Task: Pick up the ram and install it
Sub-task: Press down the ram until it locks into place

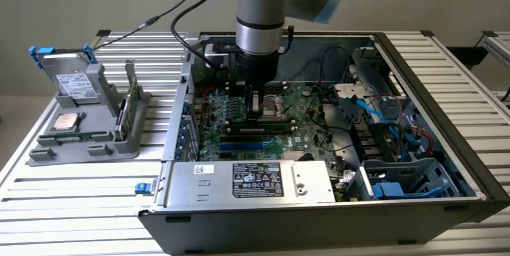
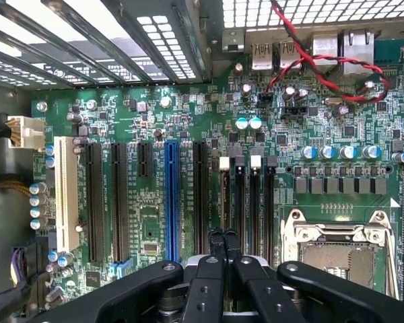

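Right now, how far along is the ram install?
Done, by the look of it: a ram stick lies along the memory slots on the motherboard, out of the holder. In hand: the gripper is shut, its tips down at the slot row right above that stick. Left: full seating. I cannot tell whether the stick is pressed home or its latches are closed.

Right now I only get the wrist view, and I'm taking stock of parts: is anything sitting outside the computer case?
Observer: Yes, a grey holder sits beside the case, on the exterior view's left.
Operator: What's in it?
Observer: A thin green stick, likely ram, stands on edge in it.
Operator: Anything else?
Observer: A square silver processor chip lies flat there too.
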Controlling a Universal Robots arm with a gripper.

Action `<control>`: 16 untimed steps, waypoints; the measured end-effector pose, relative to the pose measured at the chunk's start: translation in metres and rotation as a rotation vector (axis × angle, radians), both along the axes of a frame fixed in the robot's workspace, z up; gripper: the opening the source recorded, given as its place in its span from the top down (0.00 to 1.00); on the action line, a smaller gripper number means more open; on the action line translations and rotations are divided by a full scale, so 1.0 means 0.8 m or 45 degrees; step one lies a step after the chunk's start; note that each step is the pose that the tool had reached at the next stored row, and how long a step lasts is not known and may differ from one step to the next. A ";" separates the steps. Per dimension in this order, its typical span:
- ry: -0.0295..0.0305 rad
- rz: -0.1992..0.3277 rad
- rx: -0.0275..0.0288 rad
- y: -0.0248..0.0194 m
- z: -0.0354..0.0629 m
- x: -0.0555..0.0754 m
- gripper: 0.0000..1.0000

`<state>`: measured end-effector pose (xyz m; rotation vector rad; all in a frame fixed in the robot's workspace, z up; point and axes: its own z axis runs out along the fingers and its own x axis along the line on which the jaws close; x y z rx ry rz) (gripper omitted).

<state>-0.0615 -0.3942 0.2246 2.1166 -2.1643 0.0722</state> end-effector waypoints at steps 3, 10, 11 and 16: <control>0.0001 0.000 -0.0032 0.0011 -0.001 0.000 0.90; 0.0014 0.000 -0.0031 0.0013 0.014 0.000 0.90; 0.0016 0.000 -0.0031 0.0013 0.017 0.000 0.90; 0.0036 0.003 -0.0032 0.0012 0.026 0.006 0.90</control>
